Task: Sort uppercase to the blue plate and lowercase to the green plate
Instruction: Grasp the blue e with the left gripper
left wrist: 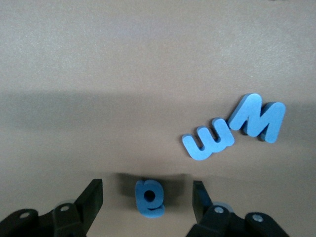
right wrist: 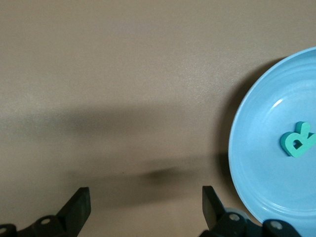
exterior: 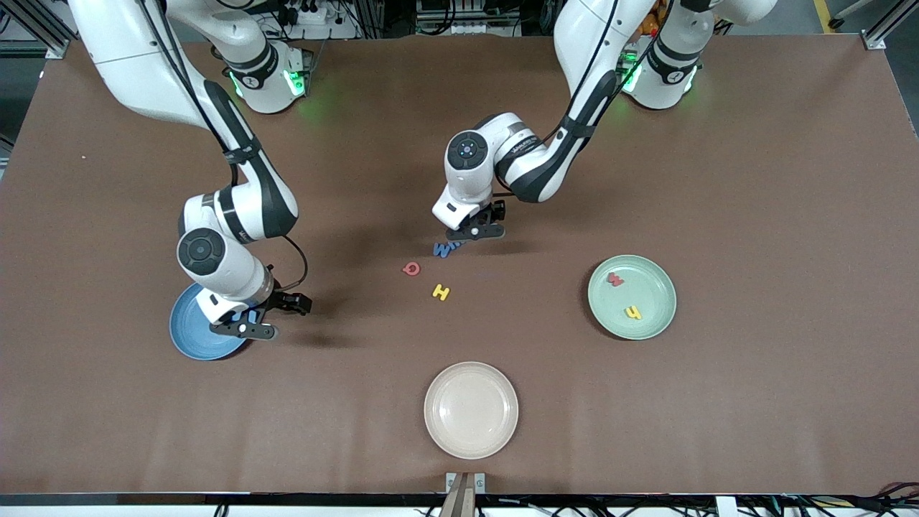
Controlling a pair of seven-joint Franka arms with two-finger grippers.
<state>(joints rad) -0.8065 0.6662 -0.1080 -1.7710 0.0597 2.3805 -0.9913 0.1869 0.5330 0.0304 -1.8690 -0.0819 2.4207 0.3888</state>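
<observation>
My left gripper [exterior: 474, 231] hangs low over the table's middle, open, with the small blue a [left wrist: 149, 197] lying between its fingers and a gap on each side. Beside it lie the blue m [left wrist: 208, 140] and the blue W [left wrist: 258, 117], touching each other. The red Q [exterior: 411, 268] and yellow H [exterior: 441, 292] lie nearer the front camera. The green plate [exterior: 650, 287] holds the red w [exterior: 615, 279] and a yellow lowercase letter [exterior: 632, 312]. The blue plate [right wrist: 256, 163] holds the teal R [right wrist: 297, 139]. My right gripper [right wrist: 145, 207] is open over bare table at that plate's edge.
A cream-beige plate [exterior: 471, 409] with nothing in it sits near the table's front edge, nearer the front camera than the loose letters. The brown tabletop [exterior: 754, 215] is bare around the plates.
</observation>
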